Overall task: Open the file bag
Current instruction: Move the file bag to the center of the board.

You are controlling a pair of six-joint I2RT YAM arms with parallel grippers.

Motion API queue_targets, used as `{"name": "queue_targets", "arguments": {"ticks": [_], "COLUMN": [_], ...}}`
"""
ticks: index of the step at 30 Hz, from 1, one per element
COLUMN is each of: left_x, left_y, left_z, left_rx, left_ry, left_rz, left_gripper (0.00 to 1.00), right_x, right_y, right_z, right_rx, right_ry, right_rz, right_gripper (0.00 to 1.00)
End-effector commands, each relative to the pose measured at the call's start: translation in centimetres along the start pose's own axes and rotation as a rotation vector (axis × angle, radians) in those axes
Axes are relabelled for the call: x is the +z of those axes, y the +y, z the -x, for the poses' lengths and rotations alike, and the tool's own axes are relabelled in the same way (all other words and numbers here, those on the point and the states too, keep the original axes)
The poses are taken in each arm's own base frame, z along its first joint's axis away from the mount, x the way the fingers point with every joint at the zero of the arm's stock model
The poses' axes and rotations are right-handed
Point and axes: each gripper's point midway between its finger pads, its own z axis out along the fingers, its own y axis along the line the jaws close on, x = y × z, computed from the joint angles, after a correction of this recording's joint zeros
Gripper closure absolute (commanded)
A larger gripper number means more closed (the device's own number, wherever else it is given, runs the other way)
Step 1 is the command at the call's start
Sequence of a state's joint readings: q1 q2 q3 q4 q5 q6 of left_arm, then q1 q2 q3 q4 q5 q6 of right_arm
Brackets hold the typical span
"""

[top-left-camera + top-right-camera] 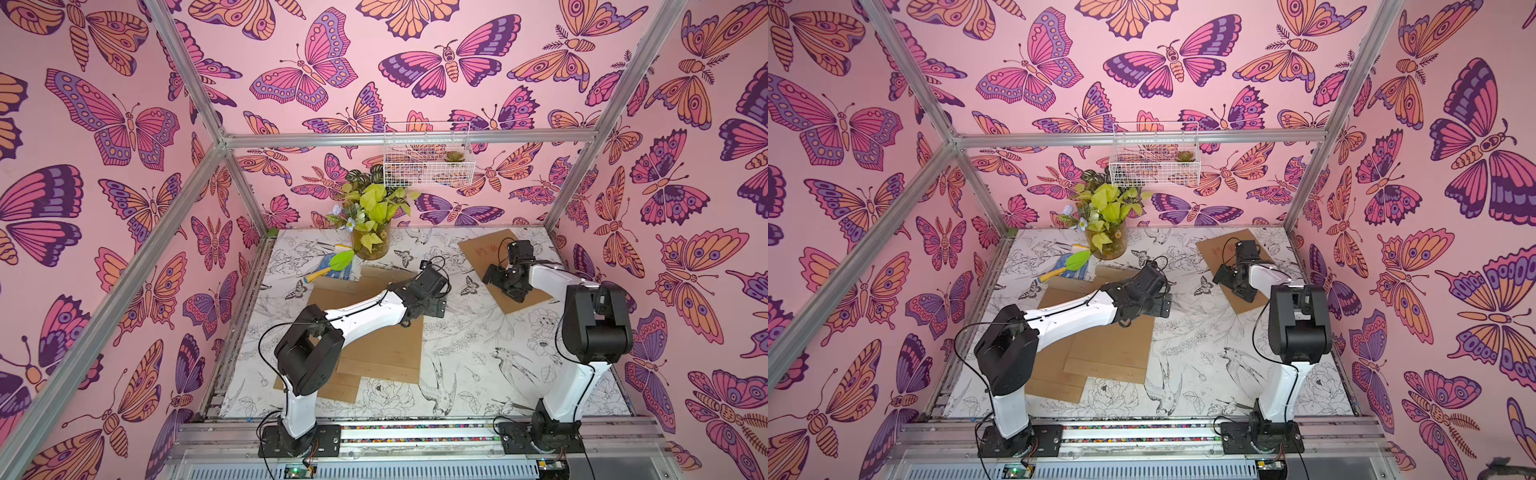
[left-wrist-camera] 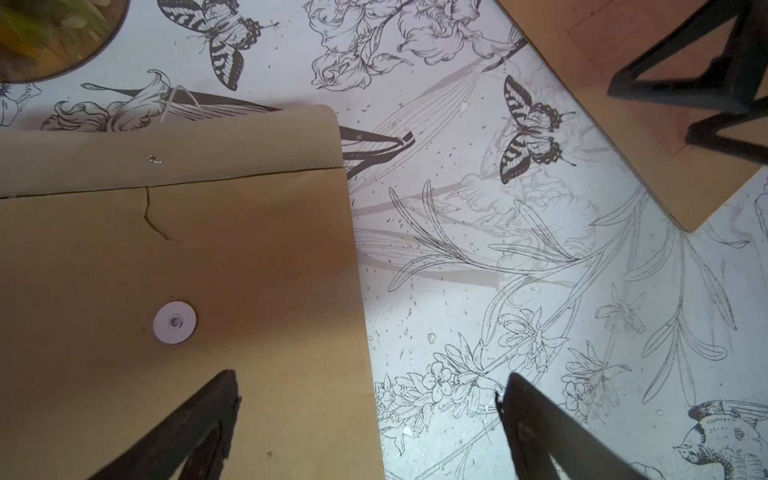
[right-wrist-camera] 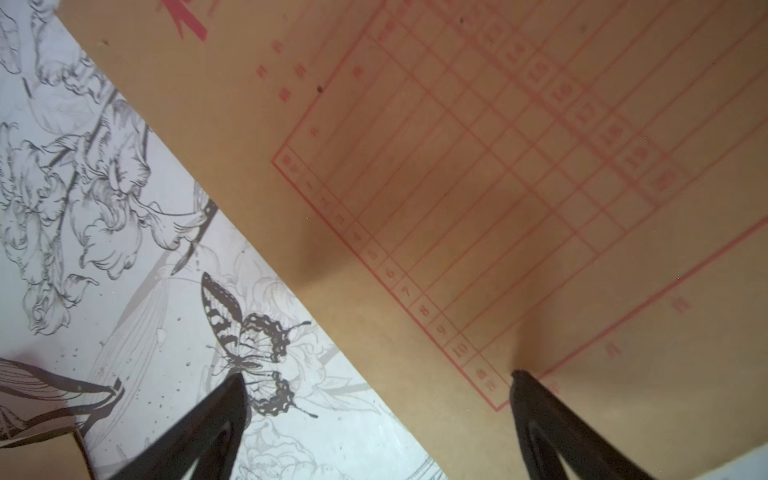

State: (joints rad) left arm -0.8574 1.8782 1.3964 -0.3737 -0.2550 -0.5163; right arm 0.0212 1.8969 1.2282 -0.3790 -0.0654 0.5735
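The left end effector is spread wide, empty, over the straight edge of the flat paper file bag, with smooth worktop beside. The right end effector is wide, empty.

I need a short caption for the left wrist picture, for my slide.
Open left claw over the brown file bag, its flap unfolded.

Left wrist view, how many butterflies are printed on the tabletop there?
2. One butterfly is beside the vase, just past the flap of the envelope; the other butterfly lies between that and the second envelope. More may be hidden underneath.
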Motion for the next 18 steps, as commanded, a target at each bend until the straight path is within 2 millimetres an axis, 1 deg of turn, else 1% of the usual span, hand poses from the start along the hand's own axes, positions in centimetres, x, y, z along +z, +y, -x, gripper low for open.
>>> {"name": "queue_targets", "arguments": {"ticks": [1,6,9,13,15,16,18], "left_x": [-1.0,-1.2,-1.4,-1.5,-1.5,-1.5,-1.2], "left_y": [0.6,1.7,2.3,3.3,3.6,3.6,3.5], "left_z": [0.6,0.0,-0.2,-0.3,-0.3,-0.2,-0.3], "left_rx": [-0.043,-0.089,-0.116,-0.144,-0.160,-0.167,-0.172], "left_ry": [-0.035,-0.019,-0.009,-0.003,-0.001,0.002,0.013], "left_rz": [-0.008,-0.019,-0.050,-0.070,-0.084,-0.097,-0.116], "left_gripper": [0.00,0.00,0.00,0.00,0.00,0.00,0.00], "right_x": [0.4,-0.7,-1.2,-2.0,-2.4,-3.1,-3.8], "right_y": [-1.4,-1.4,-1.5,-2.0,-1.8,-1.0,0.6], "right_z": [-3.7,-7.4,-10.1,-14.0,-16.2,-16.9,-18.8], "right_rx": [0.062,0.043,0.037,0.015,-0.001,-0.017,-0.064], "right_ry": [0.091,0.096,0.118,0.151,0.179,0.170,0.182], "right_rz": [-0.030,-0.036,-0.037,-0.020,-0.007,0.026,0.082], "right_gripper": [0.01,0.01,0.01,0.01,0.01,0.01,0.01]}}
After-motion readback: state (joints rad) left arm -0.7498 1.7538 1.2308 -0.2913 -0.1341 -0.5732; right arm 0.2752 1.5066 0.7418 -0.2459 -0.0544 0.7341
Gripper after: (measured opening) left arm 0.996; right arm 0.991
